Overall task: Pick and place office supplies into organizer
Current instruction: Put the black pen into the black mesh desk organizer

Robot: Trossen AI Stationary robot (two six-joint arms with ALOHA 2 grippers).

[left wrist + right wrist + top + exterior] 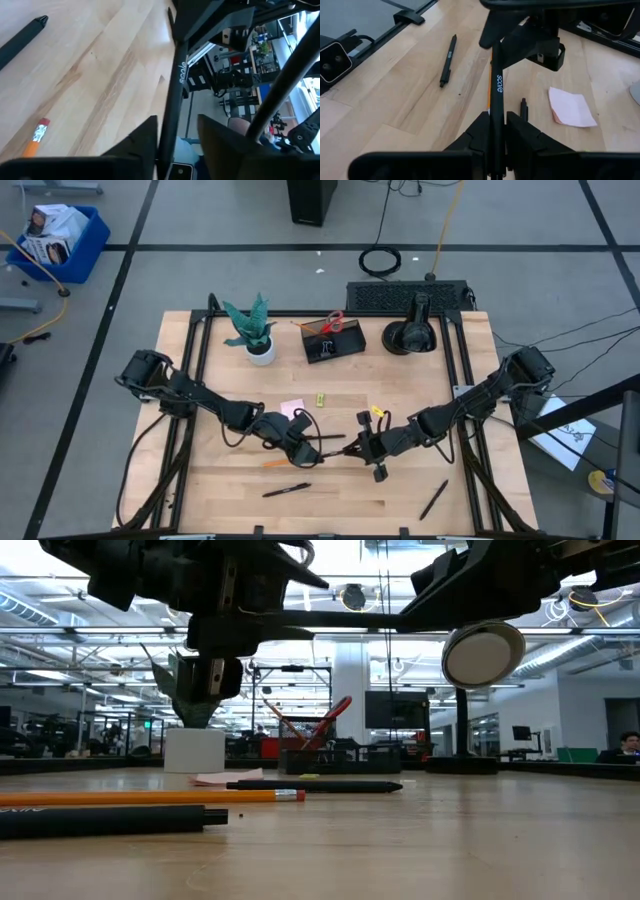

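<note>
A black pen hangs level above the middle of the table, between my two grippers. My right gripper is shut on it. My left gripper meets it from the other side. Its fingers stand open on either side of the pen's free end, with a gap on one side. On the table lie a pink sticky-note pad, a tiny yellow piece, an orange pencil and three more black pens. The dark organizer stands at the far side, red scissors upright in it. My right gripper pinches one end of the pen between its two fingers. The fingers come from the table's right, slanting a little down, and the pen runs on forward along them. It is lifted clear of the table, about level. Whether my left gripper touches the pen I cannot tell.
A teal plant in a white pot stands left of the organizer. A black domed object stands to the organizer's right. The pencil and a pen lie right below the grippers. Bare wood shows at the near middle.
</note>
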